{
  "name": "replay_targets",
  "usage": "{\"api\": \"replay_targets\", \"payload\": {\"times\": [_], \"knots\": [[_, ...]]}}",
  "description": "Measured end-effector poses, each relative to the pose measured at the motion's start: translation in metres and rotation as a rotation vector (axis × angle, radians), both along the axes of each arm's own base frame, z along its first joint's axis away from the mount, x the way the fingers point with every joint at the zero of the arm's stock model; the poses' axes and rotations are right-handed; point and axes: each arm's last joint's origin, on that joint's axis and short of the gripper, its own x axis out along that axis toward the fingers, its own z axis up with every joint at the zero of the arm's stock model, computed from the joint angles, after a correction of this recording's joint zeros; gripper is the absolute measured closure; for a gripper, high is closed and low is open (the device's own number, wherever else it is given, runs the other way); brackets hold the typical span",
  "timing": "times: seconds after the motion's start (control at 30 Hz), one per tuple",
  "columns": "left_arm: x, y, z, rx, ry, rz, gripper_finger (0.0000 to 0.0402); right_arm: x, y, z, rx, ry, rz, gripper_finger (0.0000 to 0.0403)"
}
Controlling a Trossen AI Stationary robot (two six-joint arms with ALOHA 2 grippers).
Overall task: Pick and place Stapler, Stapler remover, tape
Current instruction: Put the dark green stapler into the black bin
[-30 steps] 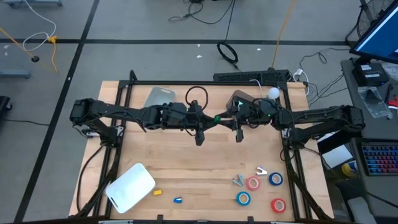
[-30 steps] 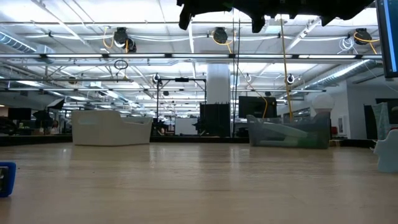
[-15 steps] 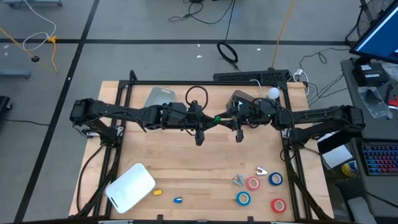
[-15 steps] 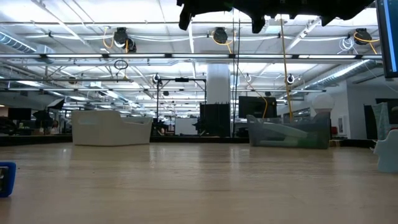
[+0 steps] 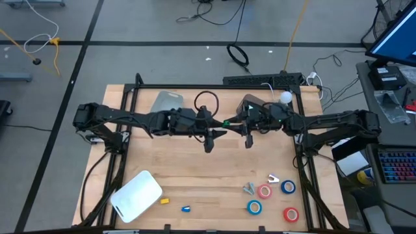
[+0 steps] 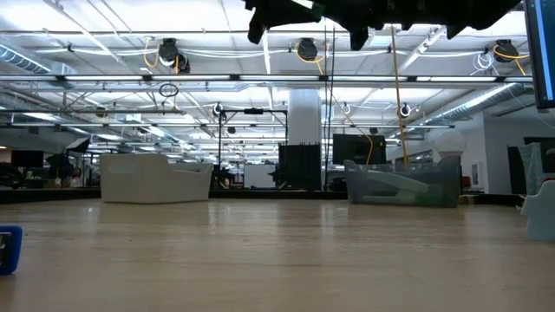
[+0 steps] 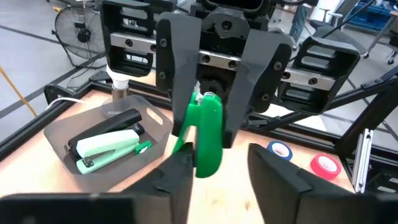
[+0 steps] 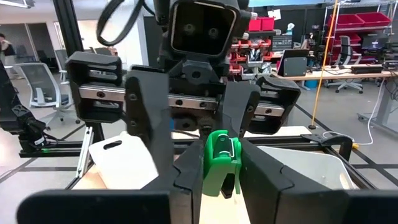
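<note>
Your left gripper (image 5: 216,129) has its fingers parted, flanking but not gripping the green stapler remover (image 7: 205,134). Your right gripper (image 7: 214,124) is clamped on that remover, both high above the bench's (image 5: 214,175) middle. The four tape rolls (image 5: 273,198) lie by the near right corner. A grey tray (image 7: 62,134) at the far edge holds staplers (image 7: 106,146).

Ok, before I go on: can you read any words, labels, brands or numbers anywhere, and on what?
No text can be read in any view.
The green staple remover: no print shows.
The tape rolls: too small to tell.
The screen beside the table: only blue, nothing legible.
The red bins in the room behind: no legible labels.
</note>
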Motion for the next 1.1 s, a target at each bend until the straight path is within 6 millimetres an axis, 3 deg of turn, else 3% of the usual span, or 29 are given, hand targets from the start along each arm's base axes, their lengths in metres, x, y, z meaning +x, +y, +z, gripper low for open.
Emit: {"api": "replay_targets", "payload": {"times": [0.27,0.67,0.9,1.1], "knots": [[-0.001,0.000,-0.003,-0.002,0.032,0.002,0.0185,0.000,-0.001,-0.001,-0.003,0.007,-0.024,0.0329],[-0.005,0.002,-0.012,-0.019,0.134,0.033,0.0203,-0.001,-0.004,0.000,-0.020,0.004,-0.039,0.0331],[-0.010,0.002,-0.022,-0.059,0.236,0.076,0.0189,-0.002,-0.004,0.002,-0.030,-0.009,-0.042,0.0353],[-0.014,0.003,-0.030,-0.098,0.315,0.099,0.0184,-0.004,-0.011,-0.006,-0.037,0.080,-0.120,0.0345]]}}
